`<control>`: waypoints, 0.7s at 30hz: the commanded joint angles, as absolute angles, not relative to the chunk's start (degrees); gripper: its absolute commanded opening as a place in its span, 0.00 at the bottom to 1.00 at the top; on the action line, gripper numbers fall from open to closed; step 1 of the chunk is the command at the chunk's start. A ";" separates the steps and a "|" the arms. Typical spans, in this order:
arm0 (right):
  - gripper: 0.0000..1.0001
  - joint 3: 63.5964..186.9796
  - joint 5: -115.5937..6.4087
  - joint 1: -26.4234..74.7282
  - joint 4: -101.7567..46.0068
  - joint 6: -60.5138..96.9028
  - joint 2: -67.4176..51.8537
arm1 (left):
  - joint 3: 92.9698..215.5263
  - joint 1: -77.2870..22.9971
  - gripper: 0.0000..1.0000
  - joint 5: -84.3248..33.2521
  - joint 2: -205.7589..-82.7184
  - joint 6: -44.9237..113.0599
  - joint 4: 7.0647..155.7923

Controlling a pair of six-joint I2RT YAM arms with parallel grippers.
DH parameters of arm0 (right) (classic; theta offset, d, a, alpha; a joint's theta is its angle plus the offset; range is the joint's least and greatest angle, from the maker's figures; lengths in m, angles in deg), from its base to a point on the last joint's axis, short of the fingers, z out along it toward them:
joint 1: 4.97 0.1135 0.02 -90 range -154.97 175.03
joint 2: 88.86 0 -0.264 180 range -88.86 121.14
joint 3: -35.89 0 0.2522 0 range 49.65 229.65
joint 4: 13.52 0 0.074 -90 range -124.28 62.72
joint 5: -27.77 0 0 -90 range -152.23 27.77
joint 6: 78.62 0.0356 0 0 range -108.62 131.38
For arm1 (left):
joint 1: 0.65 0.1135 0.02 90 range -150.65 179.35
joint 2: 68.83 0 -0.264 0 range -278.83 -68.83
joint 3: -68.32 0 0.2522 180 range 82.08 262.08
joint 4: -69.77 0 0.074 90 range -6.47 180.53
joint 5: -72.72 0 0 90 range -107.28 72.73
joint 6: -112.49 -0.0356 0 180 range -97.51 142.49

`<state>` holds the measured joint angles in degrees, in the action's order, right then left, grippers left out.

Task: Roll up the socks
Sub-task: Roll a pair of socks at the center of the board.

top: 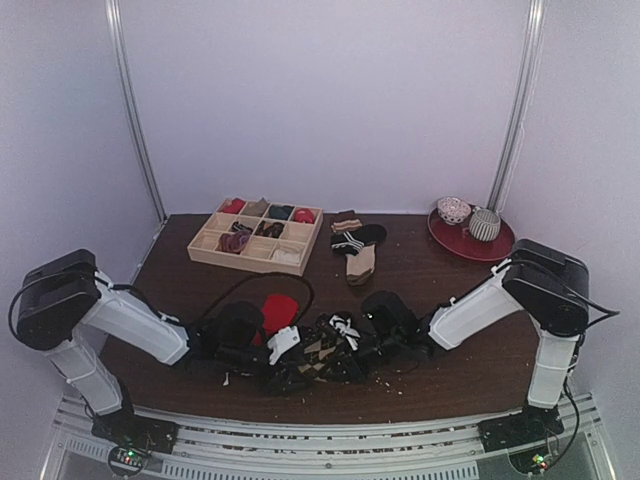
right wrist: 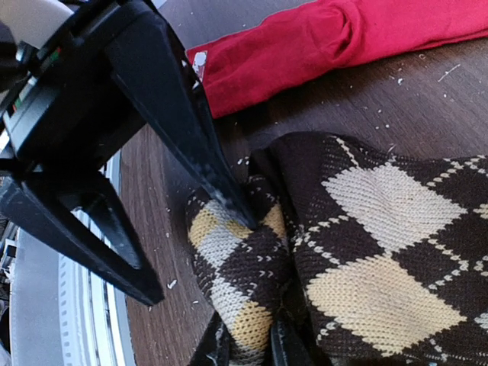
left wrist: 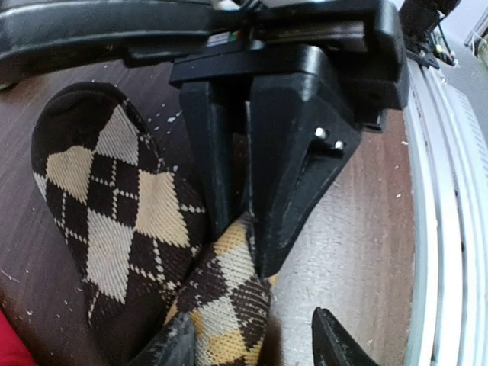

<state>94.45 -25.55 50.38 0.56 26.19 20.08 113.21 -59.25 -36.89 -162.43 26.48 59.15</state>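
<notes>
My right pincer (right wrist: 250, 348) clamped on fold of dark brown tan-diamond argyle knit sock (right wrist: 366, 244); my left pincer (left wrist: 252, 335) open, straddling same fold head-on.

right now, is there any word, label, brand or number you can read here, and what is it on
No readable text in any view.
Pale sticker on the black right pincer gripping the brown argyle fabric sock: too blurred to read.
White speck on the plain bright red fabric sock: too small to tell.
</notes>
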 commanded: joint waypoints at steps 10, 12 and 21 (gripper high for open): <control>0.11 91.24 -23.52 50.67 -16.96 26.49 26.69 | 113.90 -60.67 0.15 -32.00 -169.13 26.41 59.42; 0.13 91.16 -22.46 50.65 -16.51 26.67 26.07 | 114.38 -60.67 0.03 -31.67 -170.62 26.81 60.37; 0.29 86.94 -29.00 50.65 -11.27 22.80 10.33 | 125.35 -59.25 0.00 -27.38 -176.46 33.97 80.57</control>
